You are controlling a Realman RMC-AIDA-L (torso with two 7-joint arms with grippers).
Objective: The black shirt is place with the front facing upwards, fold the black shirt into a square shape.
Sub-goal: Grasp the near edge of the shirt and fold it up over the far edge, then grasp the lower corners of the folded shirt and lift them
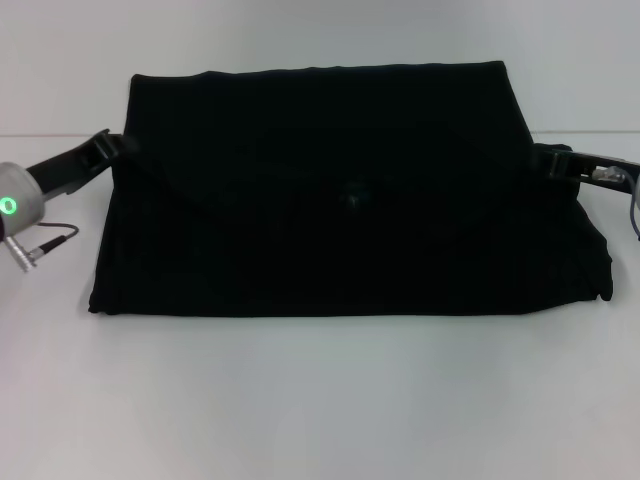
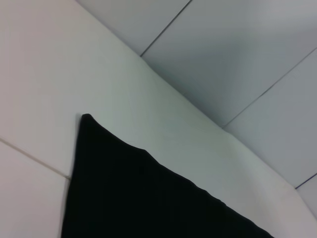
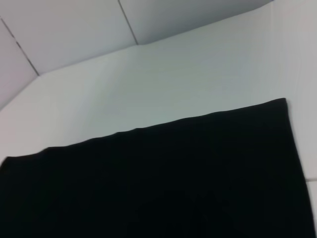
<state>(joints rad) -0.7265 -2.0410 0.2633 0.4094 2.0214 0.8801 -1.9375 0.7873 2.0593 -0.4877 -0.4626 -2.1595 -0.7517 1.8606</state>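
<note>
The black shirt (image 1: 330,230) lies partly on the white table (image 1: 320,400) as a wide folded rectangle, its far edge straight and its right side held up by my right gripper. A faint bluish mark (image 1: 355,196) shows near its middle; the lettering is hidden. My left gripper (image 1: 115,148) is at the shirt's left edge, near the far corner. My right gripper (image 1: 547,160) is at the shirt's right edge, about level with it. The left wrist view shows a far corner of the shirt (image 2: 138,198) on the table. The right wrist view shows its far edge and a corner (image 3: 173,183).
The white table reaches well in front of the shirt and to both sides. A pale wall (image 1: 320,30) rises behind the table. A cable and connector (image 1: 35,245) hang from my left arm beside the shirt's left edge.
</note>
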